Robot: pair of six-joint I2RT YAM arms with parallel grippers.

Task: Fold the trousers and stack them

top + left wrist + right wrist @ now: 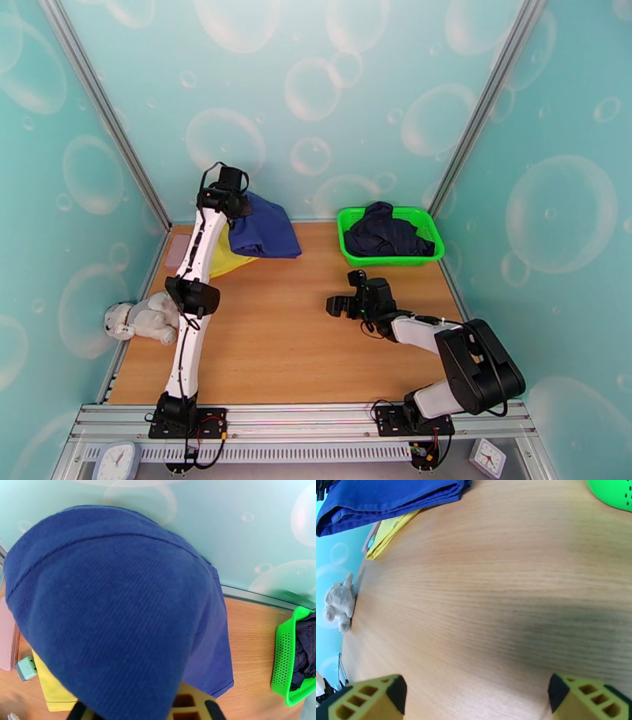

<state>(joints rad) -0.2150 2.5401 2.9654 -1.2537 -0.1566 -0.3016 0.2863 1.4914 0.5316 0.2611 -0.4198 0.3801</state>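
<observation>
- The left fingers (189, 709), yellow honeycomb-ribbed plastic with black tips, are closed on a fold of the trousers (118, 610). The cloth billows up over them and hides the tips.
- The right fingers (371, 701) are made the same way. They are spread wide with nothing between them, low over the bare wood-grain worktop (276, 347).
- The trousers are royal blue, soft and finely ribbed, with one stitched seam curving across the raised part. They are folded into a thick, layered rectangle at the far left of the worktop.
- A flat, bright yellow cloth (225, 263) lies under them, with its edge showing on the near-left side.
- Well apart at the far right is a green perforated plastic basket (347, 241) holding a crumpled dark garment (387, 233).
- A grey plush toy (146, 317) lies at the left edge of the worktop.
</observation>
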